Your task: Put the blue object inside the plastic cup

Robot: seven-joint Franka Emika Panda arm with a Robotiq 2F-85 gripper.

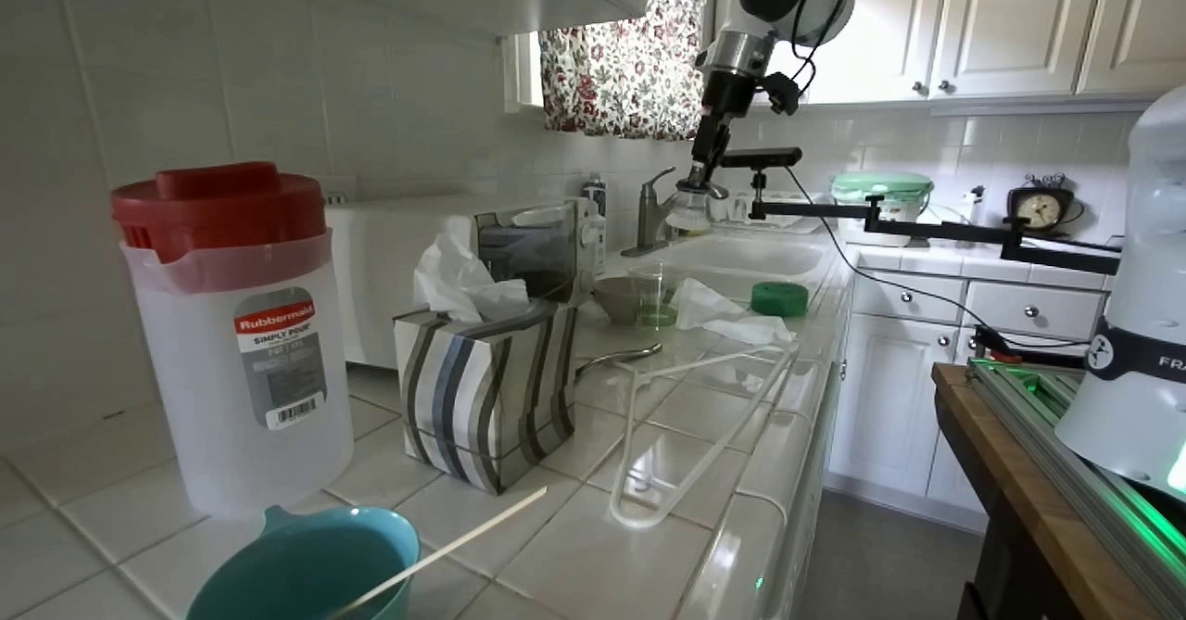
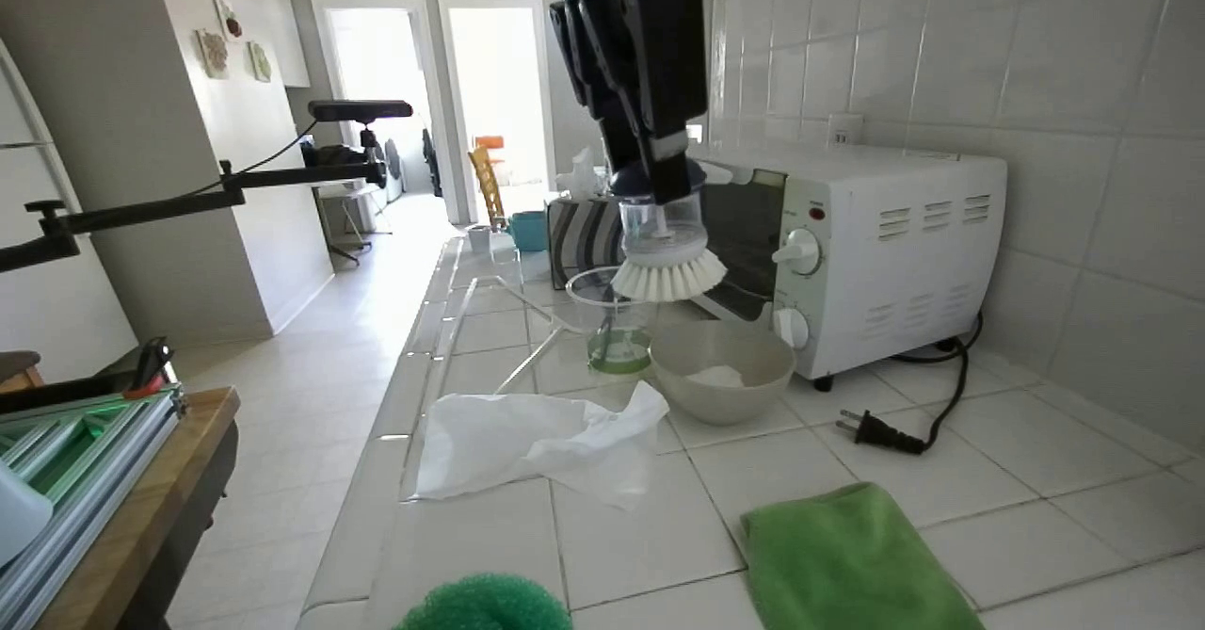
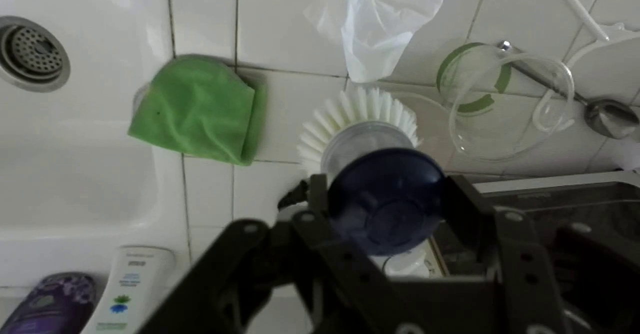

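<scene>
My gripper is shut on the dark blue round cap of a dish brush, which has a clear body and white bristles. In an exterior view the brush hangs above the counter, bristles down and slightly tilted. The plastic cup is a small clear tumbler with green near its base. It stands upright on the counter, just left of the bristles in that view and apart from them. In the wrist view the cup is right of the brush. It also shows in an exterior view, below the gripper.
A beige bowl stands beside the cup, under the brush. A white toaster oven is close by. Tissue, a green cloth, a spoon, a striped tissue box and a red-lidded container are on the counter.
</scene>
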